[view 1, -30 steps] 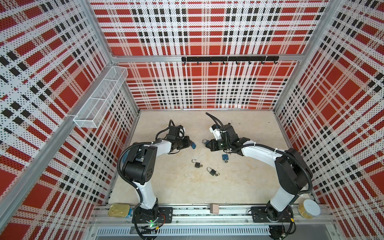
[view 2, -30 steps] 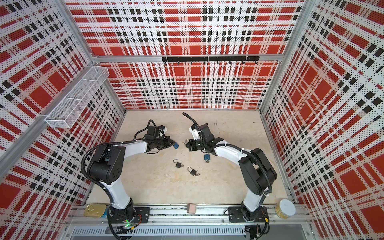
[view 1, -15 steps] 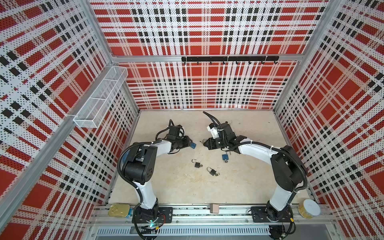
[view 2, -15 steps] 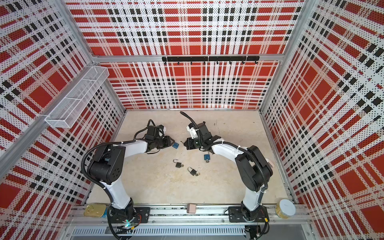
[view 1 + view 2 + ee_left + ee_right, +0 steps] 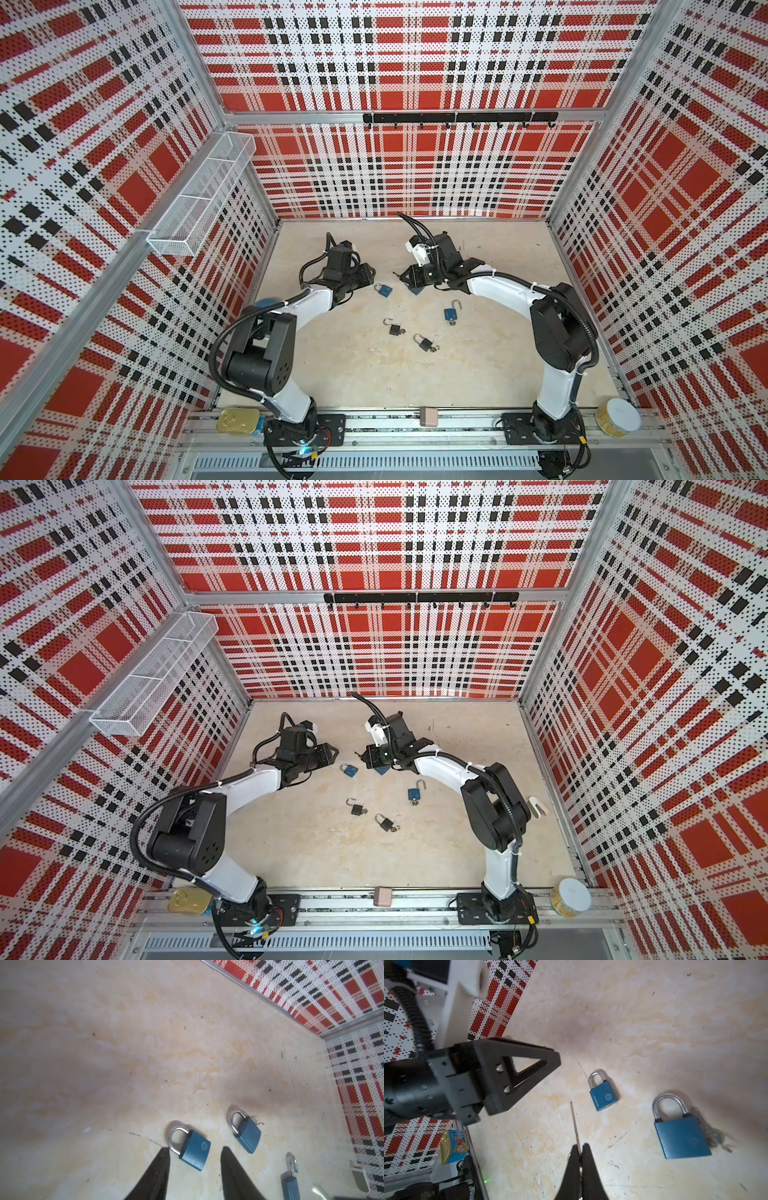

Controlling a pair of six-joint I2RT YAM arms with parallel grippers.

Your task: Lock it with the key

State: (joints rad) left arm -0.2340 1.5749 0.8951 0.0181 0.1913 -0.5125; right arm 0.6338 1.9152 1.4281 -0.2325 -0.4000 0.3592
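Beige marbled tabletop [image 5: 353, 374] floors a cell walled in red, black and white plaid pegboard; take twelve o'clock as the back wall in both top views.

Nearest, on the front rail, a flat gold tin [image 5: 239, 420] sits at seven o'clock. A small beige block [image 5: 429, 416] sits at six and a round yellow tin with a white lid [image 5: 618, 417] at five.

Further in, near the middle, lies a small black padlock [image 5: 395, 329], with a second black padlock [image 5: 424, 343] at its four o'clock. At their two o'clock lies a blue padlock with an open shackle [image 5: 450, 314].

Beyond these, the right gripper [image 5: 579, 1146] has its pincer pressed together on a thin metal key [image 5: 574, 1124]. The key's blade juts past the tips, edge-on in the right wrist view. On the table near it lies a blue padlock with a bunch of keys beside it [image 5: 682, 1136], shackle shut.

At that lock's nine o'clock a blue padlock with a round emblem [image 5: 195, 1151] lies flat, shackle shut. It is just ahead of the left gripper [image 5: 372, 274], whose pincer stands apart and clamps nothing. In the left wrist view the lock lies partly between the black fingertips [image 5: 164, 1159]; whether one touches the shackle I cannot tell.

Farthest, a white wire basket [image 5: 199, 199] hangs at ten o'clock and a black hook rail [image 5: 457, 117] at twelve.
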